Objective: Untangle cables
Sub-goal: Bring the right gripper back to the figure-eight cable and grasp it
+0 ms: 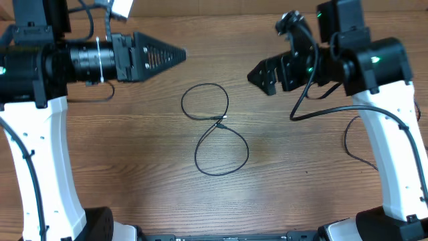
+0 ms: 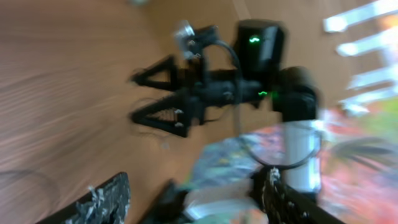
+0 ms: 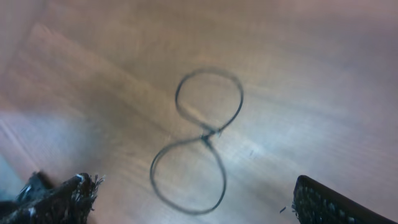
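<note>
Left hand (image 1: pixel 179 54), right hand (image 1: pixel 259 80) both open, empty. I'd lower right onto the cables (image 1: pixel 219 122) just off the crossing, pinch one strand, lift slowly.

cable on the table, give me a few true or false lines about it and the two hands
1. The cable lies in a figure-eight of two loops. True.
2. The left hand is gripping the cable. False: it is clear of the cable, out past the far loop, with nothing in it.
3. The right hand is open. True.
4. The cable rests on a white cloth. False: it lies on the bare wooden table.
5. The right hand is touching a loop. False: it is apart from the cable, off to one side.
</note>
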Motion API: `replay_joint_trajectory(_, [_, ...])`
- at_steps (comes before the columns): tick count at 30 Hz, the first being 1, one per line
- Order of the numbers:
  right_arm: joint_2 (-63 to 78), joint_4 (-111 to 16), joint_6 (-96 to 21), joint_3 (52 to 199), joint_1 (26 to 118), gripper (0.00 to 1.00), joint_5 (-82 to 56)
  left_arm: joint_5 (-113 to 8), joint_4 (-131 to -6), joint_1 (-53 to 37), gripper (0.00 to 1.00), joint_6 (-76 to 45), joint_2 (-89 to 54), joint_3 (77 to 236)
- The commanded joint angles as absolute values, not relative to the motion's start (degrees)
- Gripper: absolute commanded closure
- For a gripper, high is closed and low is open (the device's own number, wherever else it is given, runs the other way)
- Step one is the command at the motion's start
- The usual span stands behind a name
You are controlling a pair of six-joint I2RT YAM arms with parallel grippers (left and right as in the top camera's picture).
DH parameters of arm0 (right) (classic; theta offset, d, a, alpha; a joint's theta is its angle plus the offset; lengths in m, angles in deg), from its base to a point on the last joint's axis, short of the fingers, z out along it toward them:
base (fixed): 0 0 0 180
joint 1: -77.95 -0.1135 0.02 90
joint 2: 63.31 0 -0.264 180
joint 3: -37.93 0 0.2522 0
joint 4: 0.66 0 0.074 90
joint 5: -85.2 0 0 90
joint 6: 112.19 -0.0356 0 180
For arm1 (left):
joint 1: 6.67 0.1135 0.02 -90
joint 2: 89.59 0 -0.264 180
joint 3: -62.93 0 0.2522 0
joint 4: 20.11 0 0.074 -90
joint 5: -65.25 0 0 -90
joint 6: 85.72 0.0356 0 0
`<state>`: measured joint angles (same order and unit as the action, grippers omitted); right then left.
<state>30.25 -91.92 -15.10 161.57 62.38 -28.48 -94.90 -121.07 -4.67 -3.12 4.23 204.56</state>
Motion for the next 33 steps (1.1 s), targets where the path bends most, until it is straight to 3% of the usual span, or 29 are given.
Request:
replay_joint_trajectory(1, [30.25,-92.86,-19.36,158.29,60.65,0.00,-27.74,-80.78,-123.43,-4.38,0.32,1.97,0.06,205.24])
replay_joint_trajectory(6, [30.25,-92.18,-24.10,150.77,56.72,0.00,-27.72,-67.36,-126.77,-4.38,0.34,-2.66,-4.05,205.24])
replay_joint_trajectory(12, [30.25,-82.85,-33.46,141.14,52.26,0.00,-27.65,-51.73,-130.66,-4.45,0.32,-10.55,-8.71,205.22])
replay_joint_trajectory(25, [30.25,-56.90,-71.16,123.56,43.76,0.00,-17.34,-43.16,-130.66,-4.45,0.29,-13.85,-14.39,205.20])
replay_joint_trajectory(33, [30.36,-45.91,-77.30,120.15,38.71,0.00,-13.36,-27.62,-130.66,-4.45,0.31,-17.19,-14.39,203.86])
